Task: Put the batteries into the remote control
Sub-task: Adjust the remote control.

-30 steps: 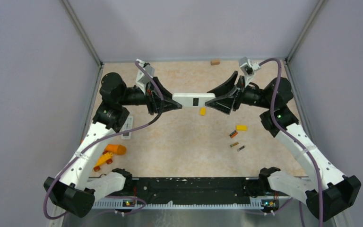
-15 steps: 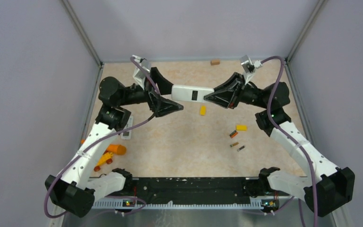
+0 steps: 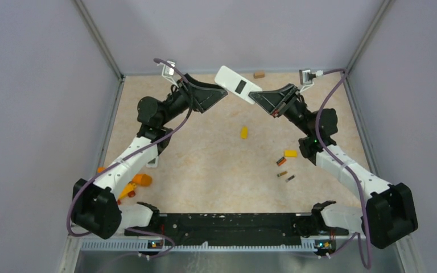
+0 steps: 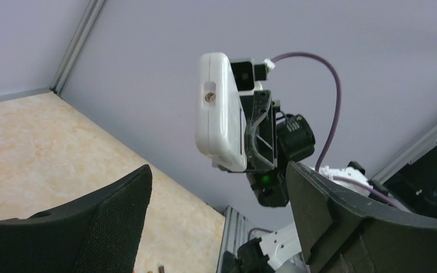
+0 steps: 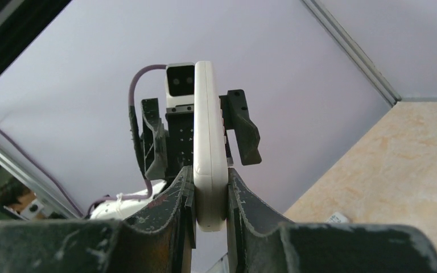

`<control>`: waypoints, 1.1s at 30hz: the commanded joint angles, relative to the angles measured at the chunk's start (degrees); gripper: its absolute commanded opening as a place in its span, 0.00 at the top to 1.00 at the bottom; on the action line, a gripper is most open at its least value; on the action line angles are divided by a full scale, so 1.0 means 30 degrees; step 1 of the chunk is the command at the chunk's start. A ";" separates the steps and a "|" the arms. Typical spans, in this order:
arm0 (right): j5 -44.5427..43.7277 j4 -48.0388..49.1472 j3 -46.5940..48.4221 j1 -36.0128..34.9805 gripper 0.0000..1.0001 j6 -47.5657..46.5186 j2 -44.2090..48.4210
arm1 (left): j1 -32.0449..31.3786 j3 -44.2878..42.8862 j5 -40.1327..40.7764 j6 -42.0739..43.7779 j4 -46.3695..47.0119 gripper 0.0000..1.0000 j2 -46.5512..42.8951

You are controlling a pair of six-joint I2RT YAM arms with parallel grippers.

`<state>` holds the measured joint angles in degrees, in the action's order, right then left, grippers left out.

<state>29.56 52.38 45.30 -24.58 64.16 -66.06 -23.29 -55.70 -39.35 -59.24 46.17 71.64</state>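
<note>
The remote control [image 3: 234, 81], slim and white with a dark battery recess [image 3: 241, 86], hangs tilted in the air above the back of the table. My right gripper [image 3: 260, 98] is shut on its right end; in the right wrist view the remote control [image 5: 209, 142] stands edge-on, pinched by both fingers [image 5: 179, 196] of the right gripper [image 5: 210, 185]. My left gripper [image 3: 213, 96] is open just left of it, not touching. The left wrist view has the remote control [image 4: 219, 114] beyond the wide-open left gripper [image 4: 219, 199]. The batteries lie on the table: one orange-and-black [image 3: 281, 161], two dark [image 3: 283, 173] [image 3: 289, 178].
Two yellow blocks [image 3: 244, 132] [image 3: 291, 153] lie near the middle and right. A brown block [image 3: 259, 74] sits at the back edge. A second white remote [image 3: 152, 162], an orange cylinder [image 3: 142, 180] and an orange toy [image 3: 124, 193] are at the left. Walls enclose three sides.
The left gripper let go of the remote control and opened. The right gripper closed on it, then lifted and tilted it toward the back; both arms rose.
</note>
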 commanded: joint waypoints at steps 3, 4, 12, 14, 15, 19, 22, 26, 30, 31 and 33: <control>-0.0837 0.3404 -0.0136 -0.0086 1.00 0.3185 -0.1213 | -0.0753 -0.0816 0.2132 -0.2844 0.3116 0.19 0.1547; -0.0894 0.3422 -0.0199 -0.0097 1.00 0.3302 -0.1259 | -0.0864 -0.0914 0.2245 -0.3130 0.3150 0.23 0.1799; -0.1050 0.2680 -0.0378 -0.0098 1.00 0.3282 -0.1436 | -0.1440 -0.0838 0.3249 -0.4204 0.3613 0.54 0.3021; -0.0960 0.2428 -0.0391 -0.0100 1.00 0.3183 -0.1460 | -0.1473 -0.0952 0.3454 -0.4217 0.3544 0.55 0.3249; -0.0923 0.2315 -0.0414 -0.0109 1.00 0.3104 -0.1499 | -0.1514 -0.1018 0.3524 -0.4202 0.3437 0.56 0.3338; -0.0873 0.1568 -0.0571 -0.0102 1.00 0.2509 -0.1371 | -0.1550 -0.1140 0.3770 -0.4329 0.3390 0.58 0.3695; -0.0976 0.1103 -0.0712 -0.0107 1.00 0.1969 -0.1212 | -0.1624 -0.1333 0.3667 -0.4436 0.3449 0.75 0.3996; -0.0784 -0.0062 -0.0659 -0.0099 0.90 0.1352 -0.0962 | -0.1664 -0.1341 0.3456 -0.3824 0.3328 1.00 0.3987; -0.1010 -0.1966 -0.0800 -0.0073 0.38 0.0137 -0.0011 | -0.1623 -0.1230 0.3087 -0.1644 0.1722 1.00 0.3173; -0.1018 -0.2270 -0.0802 -0.0077 0.31 -0.0221 0.0220 | -0.1598 -0.1299 0.2994 -0.0962 0.1001 1.00 0.2893; -0.0928 -0.2628 -0.0825 -0.0069 0.24 -0.0845 0.0673 | -0.1606 -0.1403 0.2575 0.0188 -0.0072 1.00 0.2420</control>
<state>26.00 46.83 42.72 -24.62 67.00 -68.27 -27.94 -57.54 -29.78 -66.96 50.11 83.33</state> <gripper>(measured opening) 0.702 0.250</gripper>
